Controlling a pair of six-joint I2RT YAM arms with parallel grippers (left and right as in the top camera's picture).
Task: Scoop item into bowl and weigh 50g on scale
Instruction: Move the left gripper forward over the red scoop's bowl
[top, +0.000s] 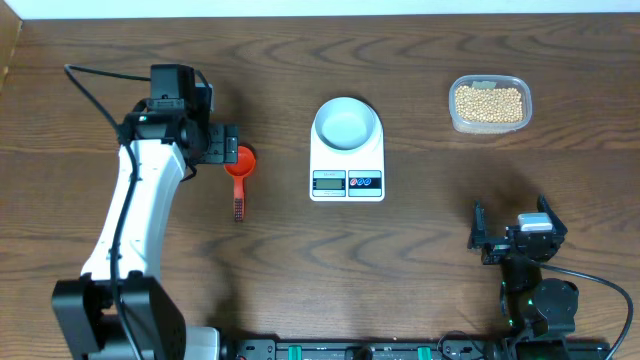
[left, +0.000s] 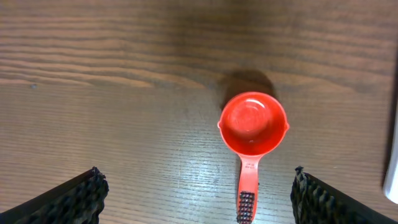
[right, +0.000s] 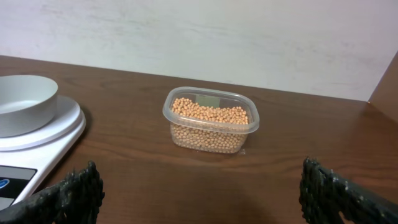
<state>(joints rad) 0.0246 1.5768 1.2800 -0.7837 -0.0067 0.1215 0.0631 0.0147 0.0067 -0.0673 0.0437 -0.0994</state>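
The tan-yellow beans (top: 489, 102) fill a clear plastic container at the far right; they also show in the right wrist view (right: 210, 113). The white bowl (top: 346, 123) stands empty on the white scale (top: 347, 182), and both show at the left of the right wrist view, bowl (right: 23, 101) on scale (right: 46, 138). A red scoop (top: 239, 164) lies on the table left of the scale, cup away from me, handle toward the front. My left gripper (top: 222, 145) hovers over it, open and empty, with the scoop (left: 253, 123) well below its fingers (left: 198, 198). My right gripper (top: 512, 228) is open and empty at the front right (right: 202, 199).
The clear container (right: 211, 99) stands apart from the scale, near the table's far edge. A pale wall runs behind the table. The left arm's white link (top: 135, 215) reaches across the left side, with a black cable beside it.
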